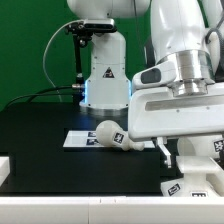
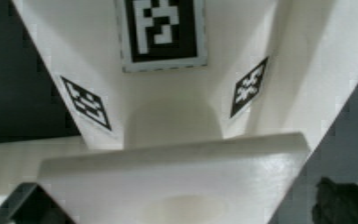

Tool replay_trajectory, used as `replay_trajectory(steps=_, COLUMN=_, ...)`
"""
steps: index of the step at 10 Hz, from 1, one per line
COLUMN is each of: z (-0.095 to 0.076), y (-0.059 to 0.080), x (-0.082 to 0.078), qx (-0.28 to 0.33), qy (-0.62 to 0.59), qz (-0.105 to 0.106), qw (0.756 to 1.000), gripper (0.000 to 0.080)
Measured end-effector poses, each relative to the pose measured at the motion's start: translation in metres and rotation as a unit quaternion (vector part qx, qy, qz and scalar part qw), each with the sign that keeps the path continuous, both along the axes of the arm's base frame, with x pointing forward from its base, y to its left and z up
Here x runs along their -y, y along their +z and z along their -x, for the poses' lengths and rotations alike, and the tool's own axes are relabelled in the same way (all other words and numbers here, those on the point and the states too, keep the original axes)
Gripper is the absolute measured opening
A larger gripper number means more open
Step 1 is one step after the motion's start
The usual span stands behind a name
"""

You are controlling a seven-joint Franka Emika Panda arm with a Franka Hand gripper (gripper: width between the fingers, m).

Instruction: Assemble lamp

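Observation:
The white lamp base (image 1: 192,186) with square tags stands at the exterior view's lower right. In the wrist view the base (image 2: 167,120) fills the picture, with tags on its faces. My gripper (image 1: 185,160) hangs right over it. In the wrist view the gripper (image 2: 179,205) has its dark fingertips (image 2: 23,206) wide apart on either side of the base, with a narrow gap showing on one side. The round white bulb (image 1: 107,133) lies on its side mid-table. The shade is behind the base.
The marker board (image 1: 78,139) lies flat under and beside the bulb. The arm's own pedestal (image 1: 104,75) stands at the back with cables. A white object (image 1: 4,166) pokes in at the exterior view's left edge. The table is black.

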State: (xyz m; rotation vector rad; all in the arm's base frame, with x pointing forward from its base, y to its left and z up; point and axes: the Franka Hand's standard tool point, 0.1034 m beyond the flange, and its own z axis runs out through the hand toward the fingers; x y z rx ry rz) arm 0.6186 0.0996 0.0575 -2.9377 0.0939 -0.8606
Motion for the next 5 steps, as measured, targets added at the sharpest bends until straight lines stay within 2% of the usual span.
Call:
replay_trajectory(steps=1, z=0.0, y=0.0, x=0.0, qx=0.0, qy=0.0, qz=0.0, qw=1.0, gripper=0.0689)
replay_trajectory(steps=4, z=0.0, y=0.002, x=0.002, qx=-0.005, qy=-0.001, qz=-0.001, qw=1.0, gripper=0.0697)
replay_trajectory(steps=5, z=0.002, y=0.017, x=0.01, qx=-0.02, qy=-0.003, qz=-0.005, qw=1.0, gripper=0.0698)
